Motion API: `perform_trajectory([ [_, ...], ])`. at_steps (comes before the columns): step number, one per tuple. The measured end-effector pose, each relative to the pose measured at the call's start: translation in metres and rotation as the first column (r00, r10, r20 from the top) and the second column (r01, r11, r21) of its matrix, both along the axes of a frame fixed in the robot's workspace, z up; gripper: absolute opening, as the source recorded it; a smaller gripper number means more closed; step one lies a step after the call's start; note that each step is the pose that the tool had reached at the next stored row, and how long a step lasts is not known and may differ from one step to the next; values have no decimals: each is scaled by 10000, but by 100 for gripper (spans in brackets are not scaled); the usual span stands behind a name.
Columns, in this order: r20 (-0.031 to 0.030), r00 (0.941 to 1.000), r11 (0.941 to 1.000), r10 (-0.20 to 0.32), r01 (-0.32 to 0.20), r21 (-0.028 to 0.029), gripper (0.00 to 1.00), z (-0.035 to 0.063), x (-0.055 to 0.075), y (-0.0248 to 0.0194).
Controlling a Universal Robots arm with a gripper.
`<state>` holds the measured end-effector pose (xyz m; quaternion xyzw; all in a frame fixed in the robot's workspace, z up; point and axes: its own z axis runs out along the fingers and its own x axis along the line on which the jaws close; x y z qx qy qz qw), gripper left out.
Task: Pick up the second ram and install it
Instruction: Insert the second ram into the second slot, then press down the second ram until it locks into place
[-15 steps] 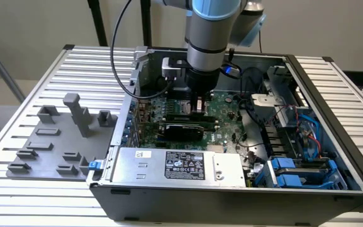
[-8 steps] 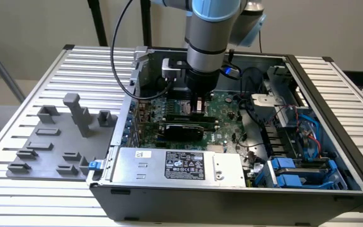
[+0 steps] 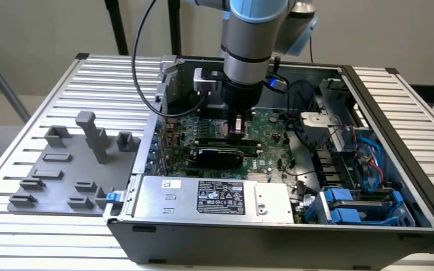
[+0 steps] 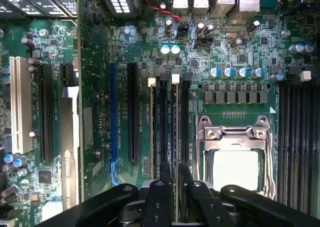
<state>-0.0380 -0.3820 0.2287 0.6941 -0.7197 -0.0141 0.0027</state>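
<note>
On a ribbed metal table point(image 3: 43, 84) before a plain wall, the exterior view shows one open computer case point(image 3: 277, 231), one grey tray point(image 3: 59, 175) of fixture blocks on the exterior view's left, and one arm whose gripper point(image 3: 237, 134) reaches down to the green board.

In the wrist view, the gripper point(image 4: 175, 194) has its fingers point(image 4: 161, 197) closed on the second ram point(image 4: 175, 137), which stands edge-on in a slot just beside one processor socket point(image 4: 235, 152). One more stick point(image 4: 152, 132) sits alongside.
</note>
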Motion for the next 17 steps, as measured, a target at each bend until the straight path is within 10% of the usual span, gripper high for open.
perform_trajectory([
  [7,0,10000,10000,1,-1,2,100,219,0,-2],
  [8,1,10000,10000,0,0,3,0,226,0,-2],
  [17,1,10000,10000,1,-1,4,0,227,0,-1],
])
